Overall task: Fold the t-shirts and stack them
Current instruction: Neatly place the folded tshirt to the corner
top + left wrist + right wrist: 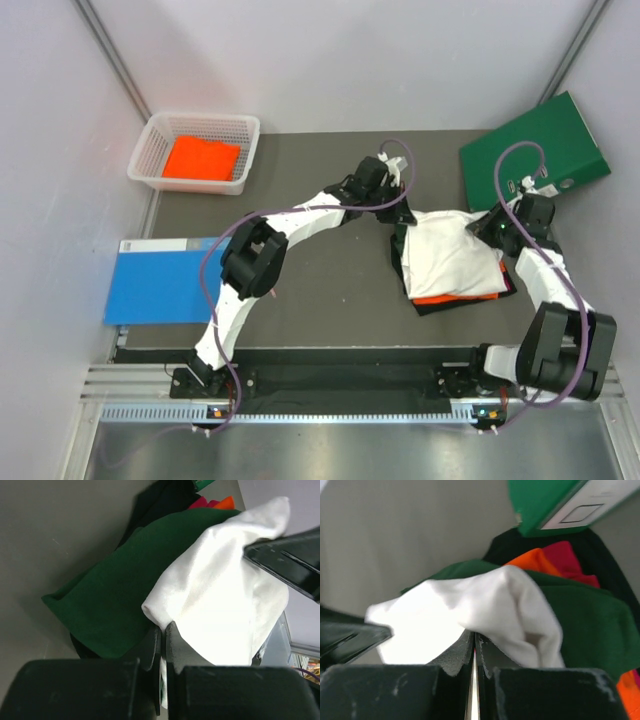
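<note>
The white t-shirt lies on top of a stack at right centre, over a dark green shirt, an orange shirt and a black shirt. My left gripper is shut on the white shirt's far left edge. My right gripper is shut on its far right edge. The green shirt lies below the left fingers. Orange and red cloth shows under the shirt in the right wrist view. Another orange shirt lies folded in the white basket.
A stiff green binder lies at the back right, close behind the right gripper. A flat blue book lies at the left edge of the dark mat. The white basket stands at the back left.
</note>
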`<state>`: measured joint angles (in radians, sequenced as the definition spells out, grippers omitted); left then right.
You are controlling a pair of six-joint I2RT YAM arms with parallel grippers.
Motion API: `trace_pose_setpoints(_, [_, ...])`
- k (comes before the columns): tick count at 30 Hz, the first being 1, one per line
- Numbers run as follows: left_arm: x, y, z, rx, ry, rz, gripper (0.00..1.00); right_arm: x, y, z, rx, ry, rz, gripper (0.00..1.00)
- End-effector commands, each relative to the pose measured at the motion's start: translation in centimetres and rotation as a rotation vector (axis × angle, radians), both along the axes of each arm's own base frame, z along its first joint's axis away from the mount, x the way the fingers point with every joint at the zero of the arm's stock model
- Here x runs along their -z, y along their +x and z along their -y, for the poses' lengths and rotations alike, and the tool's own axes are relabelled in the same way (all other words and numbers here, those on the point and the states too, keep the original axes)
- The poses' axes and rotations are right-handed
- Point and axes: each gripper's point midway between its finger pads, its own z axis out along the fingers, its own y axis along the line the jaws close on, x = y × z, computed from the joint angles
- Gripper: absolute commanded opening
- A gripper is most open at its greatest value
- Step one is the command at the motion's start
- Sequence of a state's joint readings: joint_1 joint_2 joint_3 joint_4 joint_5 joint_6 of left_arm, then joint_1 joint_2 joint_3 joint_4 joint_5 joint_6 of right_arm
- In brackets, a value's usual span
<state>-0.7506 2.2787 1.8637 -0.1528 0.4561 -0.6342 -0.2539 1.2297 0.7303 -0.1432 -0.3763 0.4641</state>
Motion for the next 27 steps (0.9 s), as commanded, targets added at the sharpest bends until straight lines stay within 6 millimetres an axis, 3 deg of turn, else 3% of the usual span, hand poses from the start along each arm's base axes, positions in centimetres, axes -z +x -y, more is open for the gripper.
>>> trace_pose_setpoints(1, [-4.9, 1.3, -0.9, -0.032, -0.067, 0.114, 0.0, 0.3, 2.5, 3.1, 0.095, -0.082, -0.006, 0.0])
trace_pose_setpoints(6, [-3.8, 1.0, -1.0, -0.025, -0.06, 0.091, 0.0, 1.8, 4.4, 3.1, 0.101, -0.098, -0.029, 0.0])
trace_pose_setpoints(14, [-1.5, 0.8, -1.5, -0.035, -0.015, 0.066, 0.0, 2.4, 6.5, 3.5, 0.106, -0.197, -0.059, 0.0])
trace_pose_setpoints(18, [-0.5, 0.7, -1.8, -0.043, 0.003, 0.053, 0.0, 3.6, 6.5, 2.9, 0.083, -0.229, -0.118, 0.02])
trace_pose_setpoints(23, [0.8, 0.7, -2.9, -0.068, 0.047, 0.036, 0.0, 3.1, 6.4, 2.6, 0.067, -0.274, -0.137, 0.05])
trace_pose_setpoints(26, [0.9, 0.7, -3.5, -0.083, 0.051, 0.039, 0.0, 4.1, 5.9, 3.0, 0.072, -0.302, -0.199, 0.05])
trace_pose_setpoints(27, [1.0, 0.8, -3.6, -0.09, 0.054, 0.038, 0.0, 5.2, 5.7, 3.0, 0.057, -0.307, -0.238, 0.05])
